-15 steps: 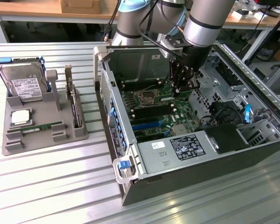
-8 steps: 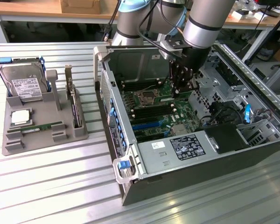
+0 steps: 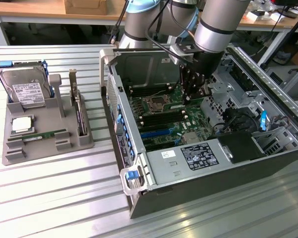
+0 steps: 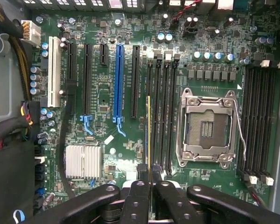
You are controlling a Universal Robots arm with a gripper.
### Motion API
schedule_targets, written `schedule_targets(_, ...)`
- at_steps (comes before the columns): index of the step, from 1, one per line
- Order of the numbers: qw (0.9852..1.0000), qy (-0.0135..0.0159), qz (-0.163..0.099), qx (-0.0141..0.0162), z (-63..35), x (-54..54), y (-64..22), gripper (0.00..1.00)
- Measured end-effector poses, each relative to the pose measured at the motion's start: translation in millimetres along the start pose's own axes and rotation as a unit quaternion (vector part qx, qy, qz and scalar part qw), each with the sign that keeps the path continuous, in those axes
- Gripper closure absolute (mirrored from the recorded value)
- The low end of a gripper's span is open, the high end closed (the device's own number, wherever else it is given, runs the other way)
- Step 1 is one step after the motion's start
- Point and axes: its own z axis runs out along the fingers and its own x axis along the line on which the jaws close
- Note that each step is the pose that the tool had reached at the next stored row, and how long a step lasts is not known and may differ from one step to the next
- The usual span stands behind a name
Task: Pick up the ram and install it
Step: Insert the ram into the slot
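Observation:
My gripper (image 4: 149, 176) is shut on the ram (image 4: 149, 133), which I see edge-on as a thin green and yellow strip between the black fingers (image 4: 139, 189). The stick runs along the outermost of several black memory slots (image 4: 164, 107) beside the open processor socket (image 4: 207, 126); I cannot tell whether it is seated or just above the slot. In the exterior view the gripper (image 3: 189, 96) reaches down into the open computer case (image 3: 268, 163), with the ram (image 3: 181, 105) just under it over the motherboard (image 3: 159, 124).
A grey holder tray (image 3: 15, 153) at the exterior view's left carries a hard drive (image 3: 26, 91), a square silver processor (image 3: 21, 124), an upright expansion card (image 3: 78, 111) and a green stick (image 3: 44, 134). Case walls, cables and a power supply (image 3: 198, 156) crowd around the motherboard.

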Motion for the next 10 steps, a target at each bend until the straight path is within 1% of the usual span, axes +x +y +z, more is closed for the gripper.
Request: schedule_targets(10,1.0,0.0,0.0,0.0,3.5,-0.1,0.0,0.88)
